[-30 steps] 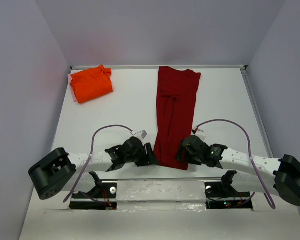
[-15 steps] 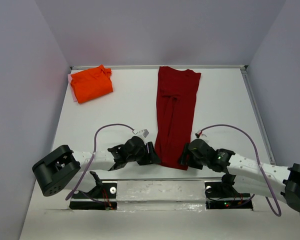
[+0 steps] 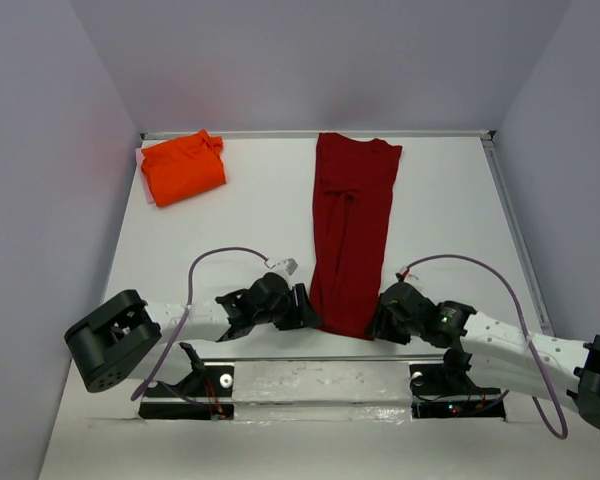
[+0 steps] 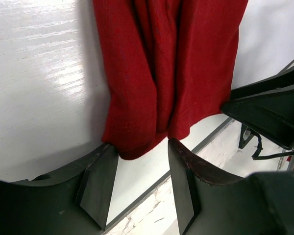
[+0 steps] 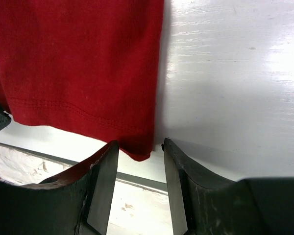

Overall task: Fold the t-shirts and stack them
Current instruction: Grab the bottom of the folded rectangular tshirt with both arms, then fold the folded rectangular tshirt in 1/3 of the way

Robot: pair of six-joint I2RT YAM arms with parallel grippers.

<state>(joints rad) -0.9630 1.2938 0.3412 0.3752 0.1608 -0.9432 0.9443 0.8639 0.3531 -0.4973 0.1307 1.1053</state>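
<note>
Two arms crouch at the hem of a crimson t-shirt [image 3: 352, 235], which lies in a long, narrow band on the white surface [image 3: 250, 220], stretching straight away from both pincers toward the far edge. Your left pincer [image 4: 142, 149] stands about half open, its fingers either side of the hem's left corner, where the cloth bunches into soft folds; nothing is pinched yet. Your right pincer [image 5: 140, 144] also stands parted, with the stitched right corner of the hem poking into the gap between its fingers, and it too has hold of nothing. The orange t-shirt [image 3: 183, 167] sits already bundled, well beyond the left pincer and off to its left.

The crimson shirt looks light and limp. It should drape and sag rather than hold a shape, and its layers may slide apart if you catch only the top one. The best hold is probably on the two hem corners, deep enough to trap every layer, with both ends lifted together.
</note>
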